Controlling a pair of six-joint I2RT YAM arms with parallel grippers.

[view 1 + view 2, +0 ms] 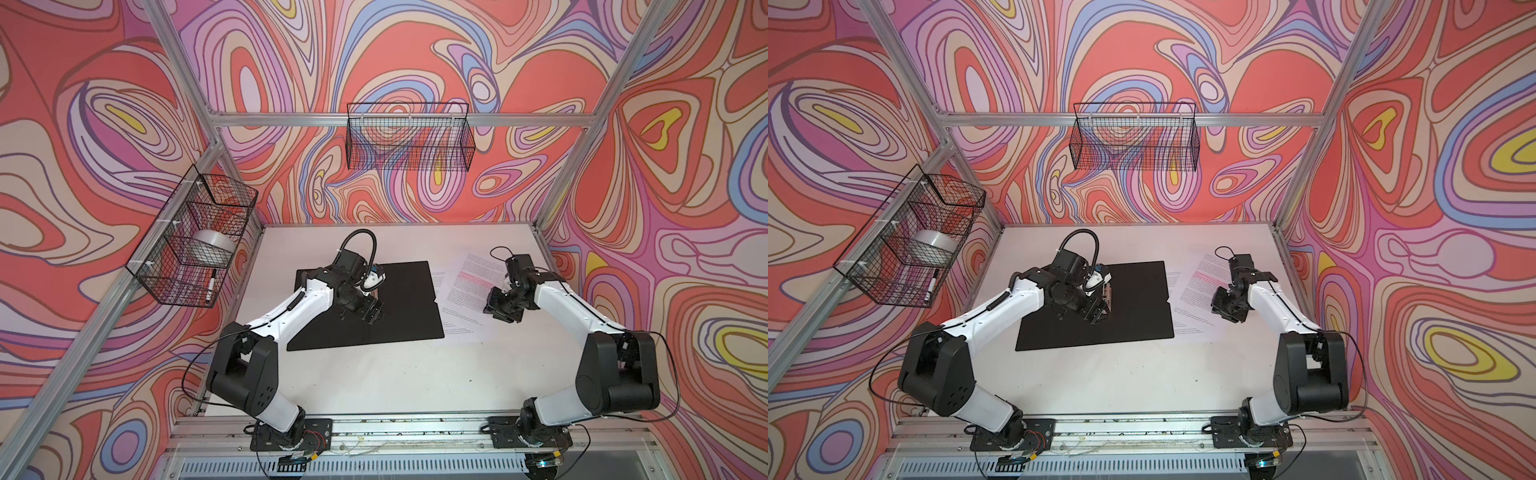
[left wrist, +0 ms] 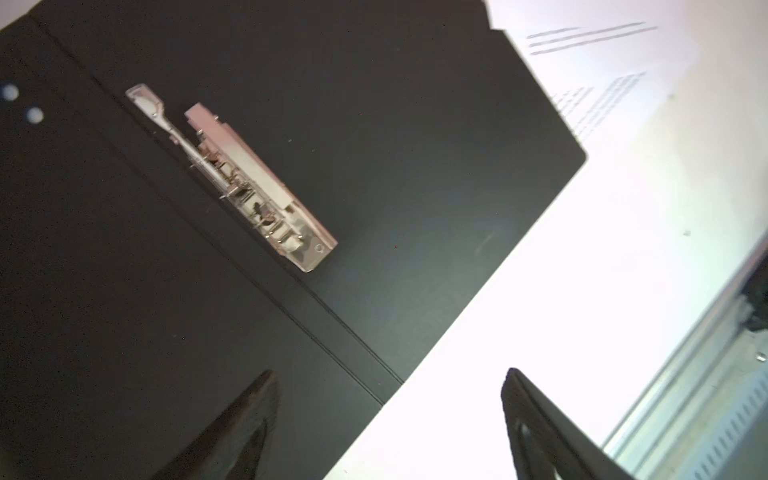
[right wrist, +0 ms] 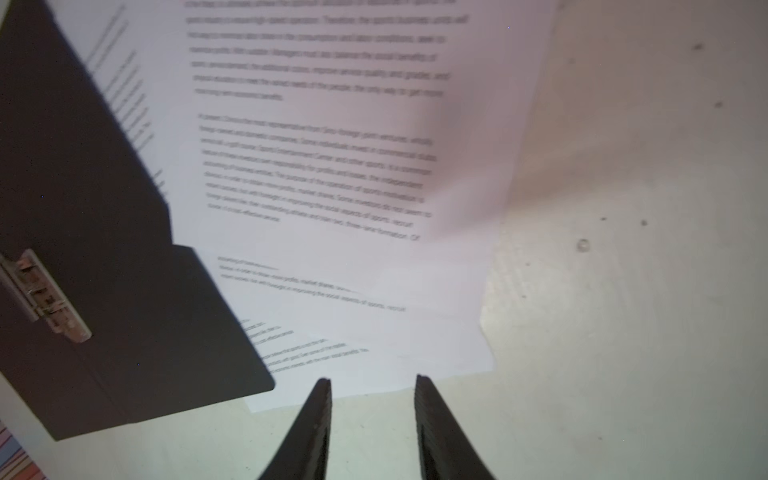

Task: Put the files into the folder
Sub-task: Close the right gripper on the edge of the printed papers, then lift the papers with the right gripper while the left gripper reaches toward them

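The folder [image 1: 407, 299] [image 1: 1138, 307] lies open and flat in the middle of the table, black inside facing up. Its metal clip [image 2: 232, 178] [image 3: 45, 295] sits along the spine. The files [image 1: 465, 286] [image 1: 1196, 286] [image 3: 324, 158] are white printed sheets fanned out beside the folder's right edge. One has pink highlighted lines, and the lowest sheets run under the folder's corner. My left gripper [image 1: 372, 313] [image 2: 388, 372] hangs open over the folder near the clip, holding nothing. My right gripper [image 1: 496, 305] [image 3: 372, 378] hovers over the files' near edge, jaws apart with nothing between them.
A wire basket [image 1: 195, 237] on the left frame holds a tape roll [image 1: 210, 247] and a marker [image 1: 211, 289]. Another wire basket [image 1: 409, 137] hangs on the back wall. Metal frame posts stand at the corners of the white table [image 1: 374, 374], and a rail runs along its front.
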